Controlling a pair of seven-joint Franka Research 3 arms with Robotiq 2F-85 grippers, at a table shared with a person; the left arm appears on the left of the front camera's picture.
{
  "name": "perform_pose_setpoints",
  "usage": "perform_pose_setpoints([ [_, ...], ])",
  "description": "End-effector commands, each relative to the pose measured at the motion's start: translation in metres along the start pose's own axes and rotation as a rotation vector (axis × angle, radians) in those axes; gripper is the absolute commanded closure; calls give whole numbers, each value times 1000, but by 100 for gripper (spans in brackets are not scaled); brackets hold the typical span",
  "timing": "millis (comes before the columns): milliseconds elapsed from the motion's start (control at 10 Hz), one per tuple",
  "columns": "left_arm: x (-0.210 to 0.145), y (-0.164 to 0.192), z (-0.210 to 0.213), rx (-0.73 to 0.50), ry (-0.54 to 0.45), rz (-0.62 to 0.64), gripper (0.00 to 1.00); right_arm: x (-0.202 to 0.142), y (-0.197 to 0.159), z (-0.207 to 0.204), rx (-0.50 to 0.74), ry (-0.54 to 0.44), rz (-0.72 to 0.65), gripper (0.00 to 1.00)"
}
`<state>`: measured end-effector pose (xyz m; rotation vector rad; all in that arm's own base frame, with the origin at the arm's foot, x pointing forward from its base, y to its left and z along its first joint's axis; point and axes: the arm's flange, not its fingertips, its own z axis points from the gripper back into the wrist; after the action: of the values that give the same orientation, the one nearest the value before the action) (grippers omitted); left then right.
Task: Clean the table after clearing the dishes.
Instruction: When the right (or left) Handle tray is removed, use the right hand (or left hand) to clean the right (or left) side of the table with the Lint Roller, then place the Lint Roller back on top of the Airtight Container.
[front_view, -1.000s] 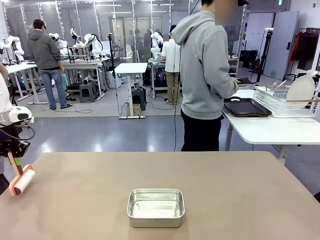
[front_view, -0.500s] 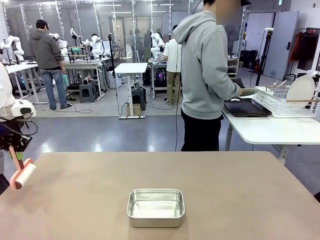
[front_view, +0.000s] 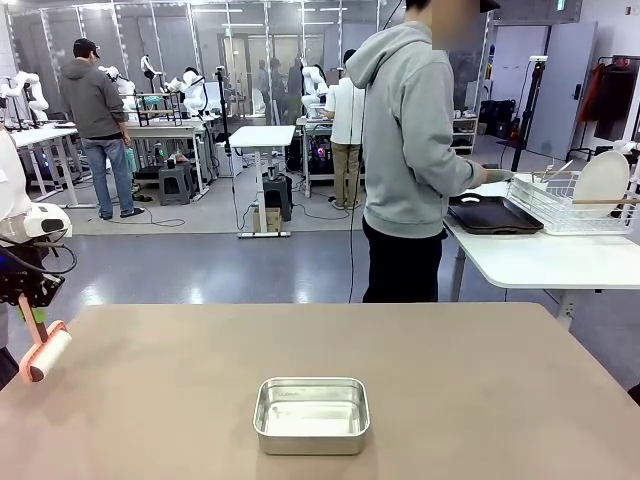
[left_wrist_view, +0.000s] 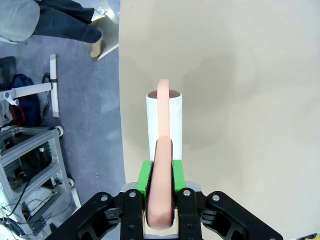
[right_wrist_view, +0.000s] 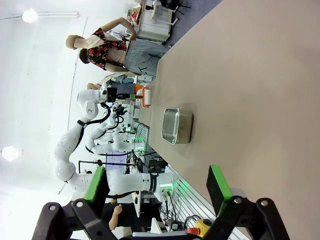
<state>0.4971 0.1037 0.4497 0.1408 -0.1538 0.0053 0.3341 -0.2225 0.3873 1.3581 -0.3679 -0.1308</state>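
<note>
My left gripper is shut on the pink handle of a lint roller, whose white roll hangs over the left edge of the tan table. In the left wrist view the green pads of the gripper clamp the handle, and the roll points down just inside the table's edge. My right gripper is open with nothing between its fingers, above the table's right end. The dishes are on the white side table: a dark tray and a white plate standing in a wire rack.
A small steel pan sits at the table's near middle, also seen as the pan in the right wrist view. A person in a grey hoodie stands between the tables, hands at the rack.
My left gripper with the roller has risen slightly and edged right. The person's hand has moved from the tray toward the dish rack.
</note>
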Motion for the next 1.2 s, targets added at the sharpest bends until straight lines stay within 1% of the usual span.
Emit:
perform_pose_setpoints([
  [0,-1,3,2,1,-5,-9,79,-1,3,1,2,-2,4,0],
  [1000,0,0,0,0,0,0,79,-1,3,1,2,-2,4,0],
  [1100,7,-11,10,-15,-55,-80,79,-1,3,1,2,-2,4,0],
])
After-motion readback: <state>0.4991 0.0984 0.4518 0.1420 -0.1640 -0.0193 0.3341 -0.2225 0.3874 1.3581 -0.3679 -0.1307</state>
